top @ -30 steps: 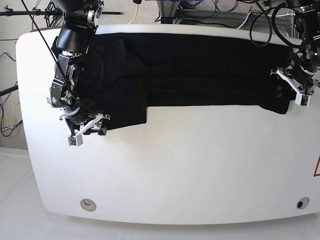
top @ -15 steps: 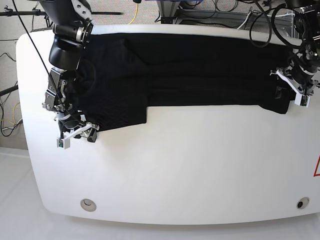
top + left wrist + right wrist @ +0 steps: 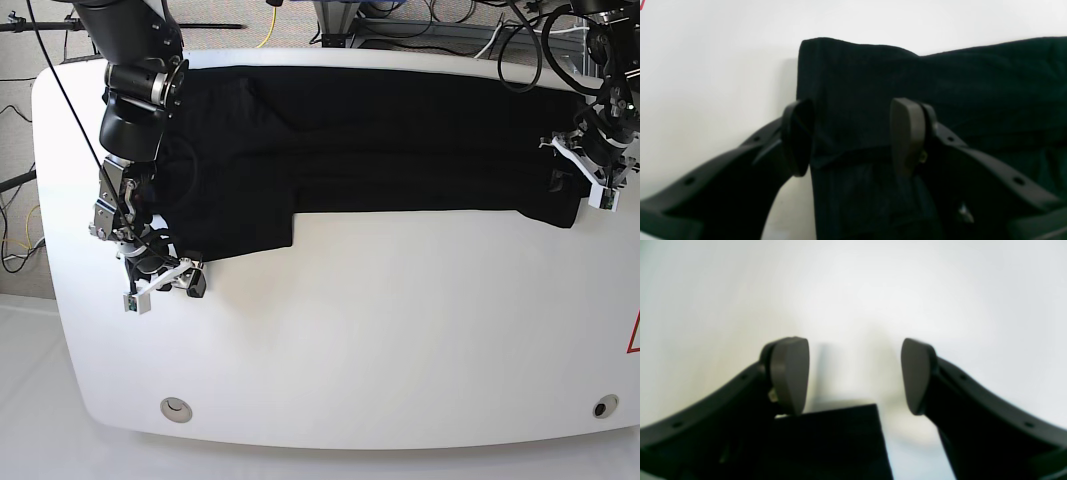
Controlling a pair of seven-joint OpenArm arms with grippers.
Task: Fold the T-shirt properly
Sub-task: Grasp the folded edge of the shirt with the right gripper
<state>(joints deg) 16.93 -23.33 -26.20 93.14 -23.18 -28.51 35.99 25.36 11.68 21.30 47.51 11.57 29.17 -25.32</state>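
Note:
The black T-shirt (image 3: 400, 140) lies in a long folded band across the far half of the table, plain side up, with a wider flap at its left end. My right gripper (image 3: 165, 285) hovers open just off that flap's front corner. In the right wrist view the right gripper (image 3: 853, 373) has only bare table between its pads, and the T-shirt corner (image 3: 830, 440) lies below them. My left gripper (image 3: 590, 185) is at the shirt's right end. The left wrist view shows the left gripper (image 3: 851, 135) open, its fingers (image 3: 907, 133) straddling the T-shirt (image 3: 973, 86) end.
The white table (image 3: 400, 330) has a round hole near its front left (image 3: 177, 407) and another near its front right (image 3: 600, 407). A red mark (image 3: 634, 335) sits at the right edge. Cables (image 3: 450, 20) and stands crowd the floor beyond the far edge.
My right gripper has backed off the flap's front corner toward the table's front left and opened wider; the corner now lies flat. The left arm has not moved.

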